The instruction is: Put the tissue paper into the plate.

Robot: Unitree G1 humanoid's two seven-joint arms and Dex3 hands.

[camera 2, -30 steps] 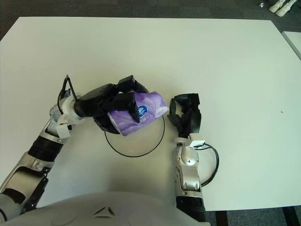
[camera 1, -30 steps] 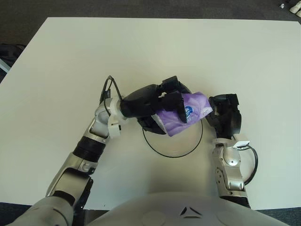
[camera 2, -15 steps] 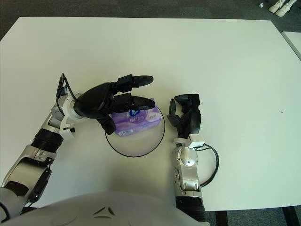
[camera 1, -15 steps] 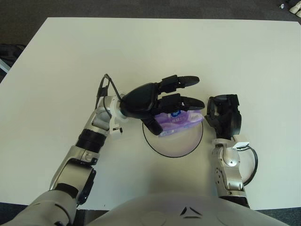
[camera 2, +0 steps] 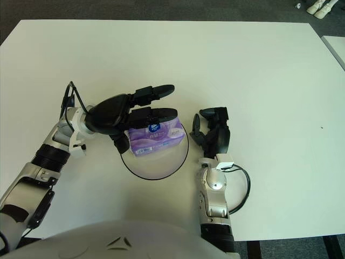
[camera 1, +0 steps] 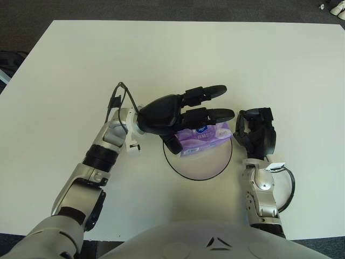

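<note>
The purple tissue pack [camera 2: 156, 139] lies in the upper part of the clear round plate [camera 2: 156, 168] with a dark rim, near the table's front middle. My left hand [camera 2: 141, 110] hovers just above the pack with its fingers spread and holds nothing; it hides the pack's top left part. In the left eye view the pack [camera 1: 207, 138] and my left hand [camera 1: 188, 110] show the same way. My right hand [camera 2: 211, 132] is parked beside the plate's right rim, apart from the pack, fingers loosely curled and empty.
The white table [camera 2: 242, 70] stretches wide behind and to both sides of the plate. A cable loops by my right forearm [camera 2: 245, 186] near the front edge. A small wire loop sticks up at my left wrist [camera 2: 69, 94].
One second ago my left hand held the tissue pack tilted above the plate. It has let the pack go, the pack has dropped flat into the plate, and the fingers have spread. My right hand stayed still.
</note>
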